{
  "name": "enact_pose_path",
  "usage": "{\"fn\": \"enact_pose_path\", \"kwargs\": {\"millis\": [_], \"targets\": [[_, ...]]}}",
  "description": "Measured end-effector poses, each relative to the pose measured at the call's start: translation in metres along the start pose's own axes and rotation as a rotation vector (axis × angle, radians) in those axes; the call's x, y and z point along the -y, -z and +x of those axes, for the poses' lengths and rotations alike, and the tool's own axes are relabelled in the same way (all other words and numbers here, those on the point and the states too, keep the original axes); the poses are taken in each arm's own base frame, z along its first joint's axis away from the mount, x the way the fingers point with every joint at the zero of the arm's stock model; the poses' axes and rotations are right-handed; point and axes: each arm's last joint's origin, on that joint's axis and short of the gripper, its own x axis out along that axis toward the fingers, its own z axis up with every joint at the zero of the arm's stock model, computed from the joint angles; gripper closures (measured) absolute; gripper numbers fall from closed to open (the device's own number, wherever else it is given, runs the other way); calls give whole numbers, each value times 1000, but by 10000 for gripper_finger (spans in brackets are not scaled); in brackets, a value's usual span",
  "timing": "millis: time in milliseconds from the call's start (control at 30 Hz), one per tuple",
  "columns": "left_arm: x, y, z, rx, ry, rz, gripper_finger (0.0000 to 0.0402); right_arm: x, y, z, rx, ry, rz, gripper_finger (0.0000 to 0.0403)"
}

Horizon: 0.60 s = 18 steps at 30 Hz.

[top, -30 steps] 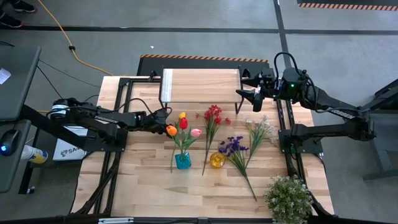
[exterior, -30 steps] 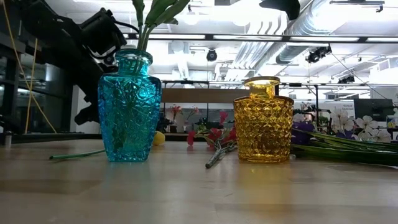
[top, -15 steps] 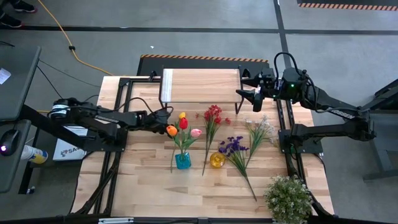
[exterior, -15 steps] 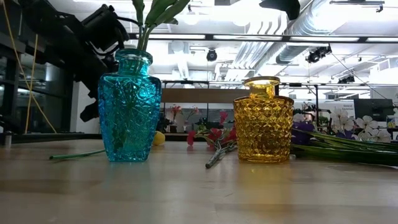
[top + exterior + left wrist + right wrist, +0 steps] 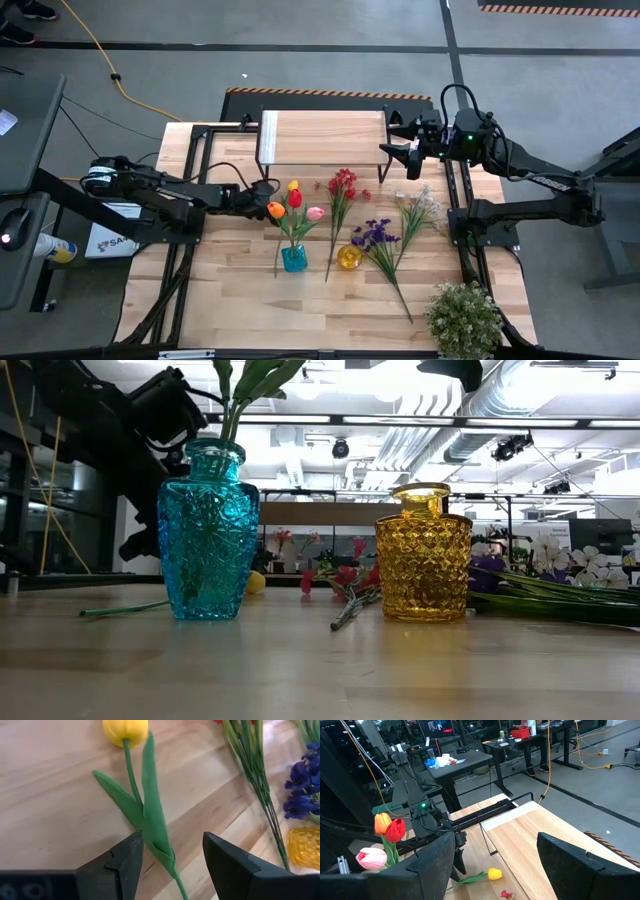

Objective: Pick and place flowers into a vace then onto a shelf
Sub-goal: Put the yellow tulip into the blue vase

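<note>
A yellow tulip point(image 5: 125, 729) lies flat on the table, its head toward the shelf point(image 5: 322, 137). Its stem and leaves point(image 5: 150, 820) run between the open fingers of my left gripper point(image 5: 172, 862), which slants down over it without plainly touching. In the high view my left gripper point(image 5: 263, 190) is just left of the tulip's head point(image 5: 293, 185). Orange, red and pink tulips point(image 5: 293, 205) stand in the blue vase point(image 5: 294, 258). Red point(image 5: 342, 185), purple point(image 5: 375, 235) and white point(image 5: 420, 205) sprays lie on the table. My right gripper point(image 5: 405, 152) is open and raised by the shelf's right end.
An empty yellow glass vase point(image 5: 349, 257) stands right of the blue one, with the spray stems around it. A bushy potted plant point(image 5: 463, 318) is at the near right corner. Black frame rails point(image 5: 195, 160) run along the table's left and right sides.
</note>
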Motion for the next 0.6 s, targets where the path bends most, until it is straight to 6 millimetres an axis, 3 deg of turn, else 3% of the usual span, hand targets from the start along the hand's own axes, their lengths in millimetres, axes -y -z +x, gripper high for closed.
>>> {"fn": "enact_pose_path", "kwargs": {"millis": [333,600], "targets": [[-3,7,16,-87,-62,-10,165,0,0,0,0,0,0,130],[14,0,36,-154,-142,31,165,0,0,0,0,2,0,130]]}}
